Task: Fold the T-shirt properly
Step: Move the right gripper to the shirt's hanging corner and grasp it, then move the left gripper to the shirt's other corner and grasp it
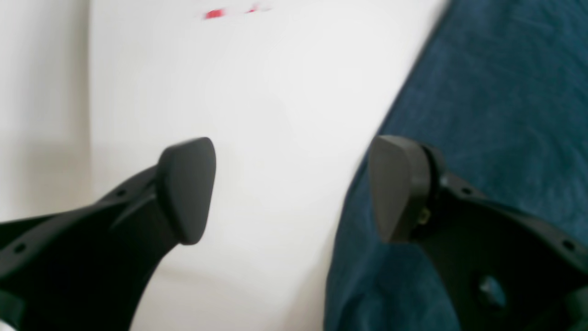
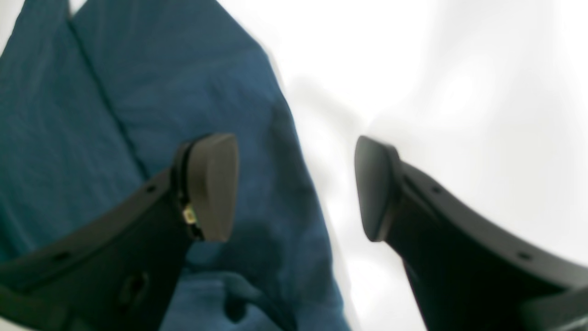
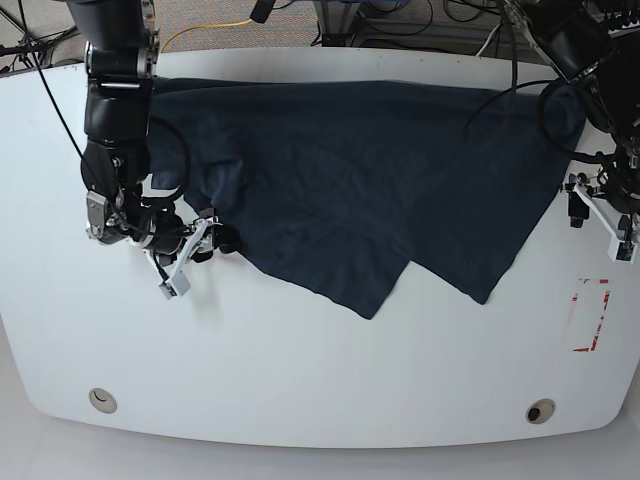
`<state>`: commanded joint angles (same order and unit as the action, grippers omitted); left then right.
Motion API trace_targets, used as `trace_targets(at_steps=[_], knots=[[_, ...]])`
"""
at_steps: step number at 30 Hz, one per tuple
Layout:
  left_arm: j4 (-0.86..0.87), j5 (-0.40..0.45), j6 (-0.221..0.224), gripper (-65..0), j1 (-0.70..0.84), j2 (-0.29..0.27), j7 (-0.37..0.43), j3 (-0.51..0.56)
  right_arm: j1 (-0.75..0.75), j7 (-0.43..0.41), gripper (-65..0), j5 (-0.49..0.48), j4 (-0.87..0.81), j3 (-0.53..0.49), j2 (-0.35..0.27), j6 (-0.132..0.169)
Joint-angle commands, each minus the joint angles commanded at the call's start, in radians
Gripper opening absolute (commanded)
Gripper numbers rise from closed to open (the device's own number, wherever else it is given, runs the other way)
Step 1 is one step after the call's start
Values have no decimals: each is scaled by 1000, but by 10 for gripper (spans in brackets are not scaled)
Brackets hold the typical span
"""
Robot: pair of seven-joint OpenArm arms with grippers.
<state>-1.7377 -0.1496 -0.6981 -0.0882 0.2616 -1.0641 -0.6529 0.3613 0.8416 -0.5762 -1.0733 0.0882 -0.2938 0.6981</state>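
The dark navy T-shirt [image 3: 370, 170] lies spread over the far half of the white table [image 3: 300, 380], its near edge ragged with a notch. My right gripper [image 3: 195, 258] is open at the shirt's left edge. In the right wrist view [image 2: 296, 188] one finger is over the cloth [image 2: 183, 82] and the other over bare table. My left gripper [image 3: 600, 220] is open at the shirt's right edge. In the left wrist view [image 1: 294, 188] it straddles the cloth's edge [image 1: 482, 115]. Neither holds anything.
A red mark [image 3: 590, 315] sits on the table near the right side, also in the left wrist view [image 1: 216, 14]. Two round holes [image 3: 100, 400] [image 3: 540, 410] lie by the front edge. Cables and stands are behind the table.
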Motion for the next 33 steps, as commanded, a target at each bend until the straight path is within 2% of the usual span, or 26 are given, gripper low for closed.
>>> trace_targets(at_steps=[4, 10, 14, 16, 18, 19, 20, 23, 27, 33], knots=[[0, 0, 0, -165, -2, -3, 0, 5, -14, 2, -265, 40, -2, 0, 34, 0], [0, 0, 0, -162, -5, -5, 0, 8, -25, 6, -265, 44, -5, 0, 74, 0], [37, 5, 0, -161, -8, -5, 2, 57, -26, 3, -265, 46, -5, -2, 83, 0], [84, 6, 5, -161, -46, -5, 14, 69, -26, 3, -293, 46, -5, -2, 89, 0], [132, 8, 58, -161, -69, -5, 54, 72, -26, 3, -363, 46, -5, -2, 89, 0], [169, 8, 102, -160, -81, -5, 92, 74, -25, 2, -420, 46, -5, -2, 89, 0], [192, 8, 128, -160, -87, -5, 115, 75, -23, 2, -452, 48, -5, -2, 89, 0], [290, 5, 213, -160, -117, -5, 201, 129, -23, 2, -571, 48, -5, -2, 89, 0], [402, 6, 252, -160, -149, -5, 281, 189, -23, 2, -650, 48, -5, -2, 89, 0], [566, 2, 254, -160, -222, -6, 344, 195, -26, 2, -650, 48, -5, -2, 91, 0]])
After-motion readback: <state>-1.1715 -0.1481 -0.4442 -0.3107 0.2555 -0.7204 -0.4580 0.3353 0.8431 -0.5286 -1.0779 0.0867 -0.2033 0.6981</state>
